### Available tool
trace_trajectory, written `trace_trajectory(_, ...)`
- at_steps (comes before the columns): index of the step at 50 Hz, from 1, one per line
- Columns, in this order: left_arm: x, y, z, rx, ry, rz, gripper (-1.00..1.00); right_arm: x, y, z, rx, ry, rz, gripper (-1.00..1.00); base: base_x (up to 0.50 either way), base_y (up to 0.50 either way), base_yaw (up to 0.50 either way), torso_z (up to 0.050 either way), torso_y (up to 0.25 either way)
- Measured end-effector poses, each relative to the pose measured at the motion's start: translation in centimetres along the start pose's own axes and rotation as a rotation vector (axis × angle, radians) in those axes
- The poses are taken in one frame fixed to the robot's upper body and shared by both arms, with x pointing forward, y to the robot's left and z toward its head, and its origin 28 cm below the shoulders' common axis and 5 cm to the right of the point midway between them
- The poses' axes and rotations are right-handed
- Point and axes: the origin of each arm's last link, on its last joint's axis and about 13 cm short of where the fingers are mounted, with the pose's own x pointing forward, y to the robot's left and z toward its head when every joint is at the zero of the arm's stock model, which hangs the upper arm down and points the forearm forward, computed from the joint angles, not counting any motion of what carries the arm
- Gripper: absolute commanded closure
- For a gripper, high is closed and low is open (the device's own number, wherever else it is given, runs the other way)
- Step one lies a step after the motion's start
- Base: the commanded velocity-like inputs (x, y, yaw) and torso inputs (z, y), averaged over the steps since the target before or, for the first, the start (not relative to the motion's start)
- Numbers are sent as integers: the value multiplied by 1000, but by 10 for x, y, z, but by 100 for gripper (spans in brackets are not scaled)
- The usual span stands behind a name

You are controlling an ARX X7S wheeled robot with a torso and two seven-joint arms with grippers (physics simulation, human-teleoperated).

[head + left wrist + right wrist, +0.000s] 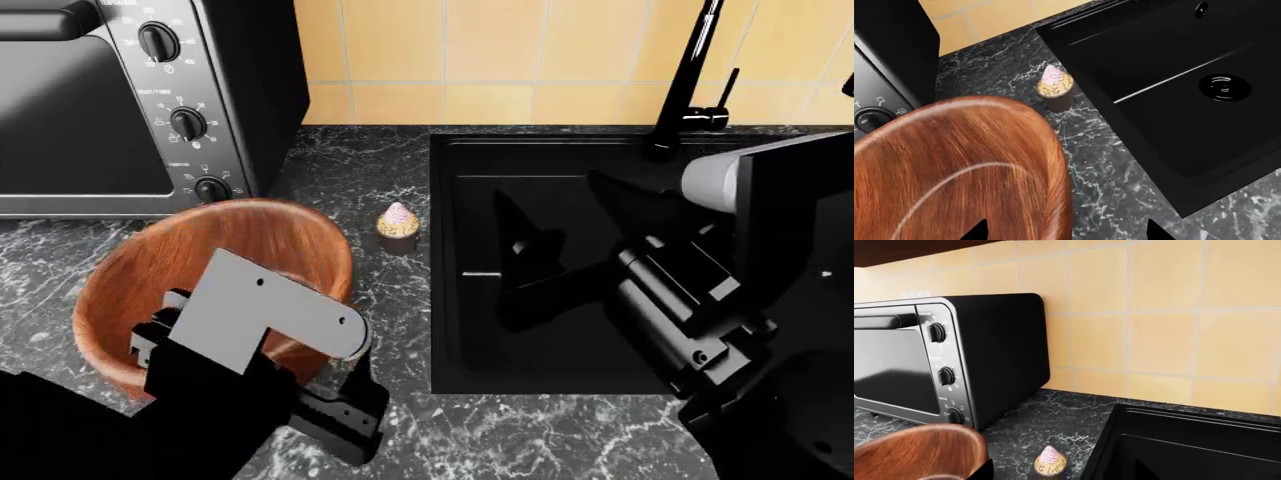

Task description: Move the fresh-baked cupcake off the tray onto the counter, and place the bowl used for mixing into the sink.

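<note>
From the left wrist, the grained wooden bowl (954, 170) filled the near field, its thick rim lying between the left claw (1065, 231) tips, apparently gripped. The frosted cupcake (1055, 88) stood beyond on the veined marble worktop (1114, 165), just beside the matte black sink (1174, 85).

From the head, the right claw (534, 265) hung over the sink; whether apart or together I could not tell.

The right wrist showed a black oven (947, 355) against yellow tiles.
</note>
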Motion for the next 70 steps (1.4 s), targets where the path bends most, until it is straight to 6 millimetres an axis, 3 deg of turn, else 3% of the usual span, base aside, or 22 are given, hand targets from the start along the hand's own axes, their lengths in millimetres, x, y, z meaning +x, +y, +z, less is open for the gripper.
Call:
trace_trajectory(45,43,1,9,-85,193,-18,-100,6,-12,-15,45,6,-6,-100,0,0,0,0,0)
trace_trajectory(70,55,5,14,-93,191,-4,-100,7,-16,-20,45,11,-16,-100,3,0,-1,0,0)
